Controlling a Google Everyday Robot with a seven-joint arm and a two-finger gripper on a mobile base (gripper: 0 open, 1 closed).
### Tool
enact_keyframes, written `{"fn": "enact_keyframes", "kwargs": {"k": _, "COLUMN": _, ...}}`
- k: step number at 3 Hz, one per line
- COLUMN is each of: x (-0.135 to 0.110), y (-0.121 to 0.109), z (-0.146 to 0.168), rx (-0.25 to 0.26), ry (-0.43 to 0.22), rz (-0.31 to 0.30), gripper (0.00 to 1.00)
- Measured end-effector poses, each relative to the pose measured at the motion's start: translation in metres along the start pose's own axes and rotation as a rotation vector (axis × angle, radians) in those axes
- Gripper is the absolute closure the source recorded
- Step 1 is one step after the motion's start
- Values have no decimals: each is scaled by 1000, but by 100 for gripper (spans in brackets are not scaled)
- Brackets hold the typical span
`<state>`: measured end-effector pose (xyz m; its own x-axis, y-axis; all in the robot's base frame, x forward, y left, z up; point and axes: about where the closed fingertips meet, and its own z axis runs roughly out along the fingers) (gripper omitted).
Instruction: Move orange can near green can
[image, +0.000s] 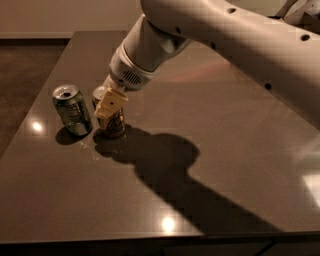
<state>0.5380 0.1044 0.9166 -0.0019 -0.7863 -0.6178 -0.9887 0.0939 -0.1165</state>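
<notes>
The green can (73, 110) stands upright on the left part of the dark table (210, 165), silver top showing. The orange can (113, 123), tan-gold with a dark-outlined emblem, stands just to its right, a small gap between them. My gripper (110, 105) comes down from the upper right and is opening around the orange can, its pale yellow fingers (113, 101) across the can's upper half. The can's base is at the table surface, or just above it. The can's silver rim (99, 92) peeks out behind the fingers.
My white arm (215, 35) spans the upper right of the view and throws a broad shadow (165, 160) across the table's middle. The table's front edge (150, 240) runs along the bottom. Brown floor (25, 70) lies to the left.
</notes>
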Motion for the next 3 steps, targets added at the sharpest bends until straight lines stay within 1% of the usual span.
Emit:
{"fn": "enact_keyframes", "kwargs": {"k": 1, "x": -1, "y": 1, "z": 0, "rx": -1, "ry": 1, "rz": -3, "gripper": 13}}
{"fn": "enact_keyframes", "kwargs": {"k": 2, "x": -2, "y": 2, "z": 1, "rx": -3, "ry": 1, "rz": -5, "gripper": 0}}
{"fn": "enact_keyframes", "kwargs": {"k": 3, "x": -2, "y": 2, "z": 1, "rx": -3, "ry": 1, "rz": -6, "gripper": 0}}
